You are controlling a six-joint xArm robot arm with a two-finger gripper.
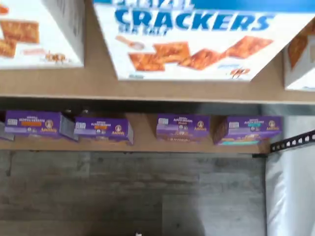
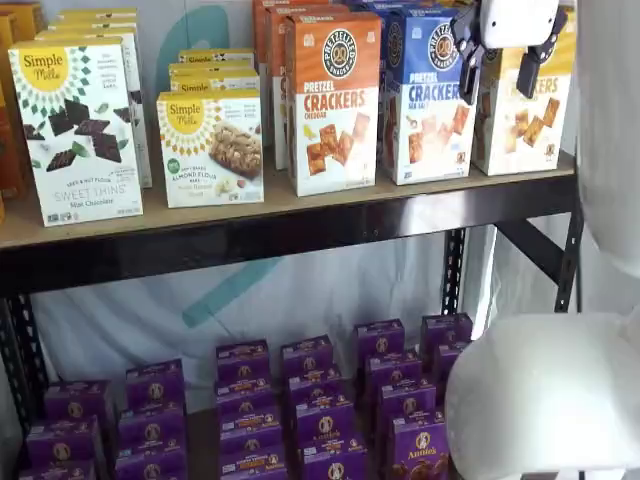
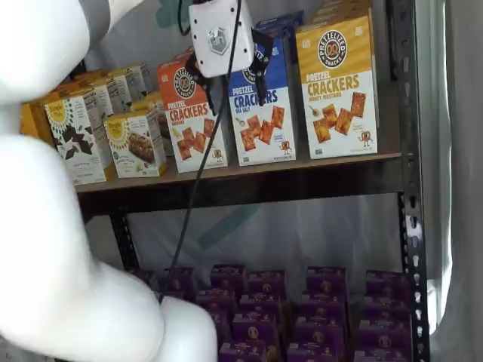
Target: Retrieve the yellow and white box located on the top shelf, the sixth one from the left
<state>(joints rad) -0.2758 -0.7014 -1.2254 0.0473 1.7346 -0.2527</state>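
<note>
The yellow and white box (image 3: pixel 337 90) stands at the right end of the top shelf (image 3: pixel 249 172), golden-yellow above and white below with square crackers pictured. In a shelf view the box (image 2: pixel 520 115) is partly covered by my gripper (image 2: pixel 498 80). The gripper (image 3: pixel 230 84) hangs in front of the blue Sea Salt carton (image 3: pixel 260 102), just left of the yellow box. Its two black fingers stand open with a clear gap and hold nothing. The wrist view shows the blue carton (image 1: pixel 197 44) head-on and a white corner of the yellow box (image 1: pixel 299 61) beside it.
An orange Cheddar carton (image 2: pixel 333 100) and white Simple Mills boxes (image 2: pixel 75 130) fill the shelf further left. Several purple boxes (image 2: pixel 320 410) sit on the level below. A black perforated upright (image 3: pixel 411 188) borders the right end. The white arm (image 3: pixel 45 181) fills the foreground.
</note>
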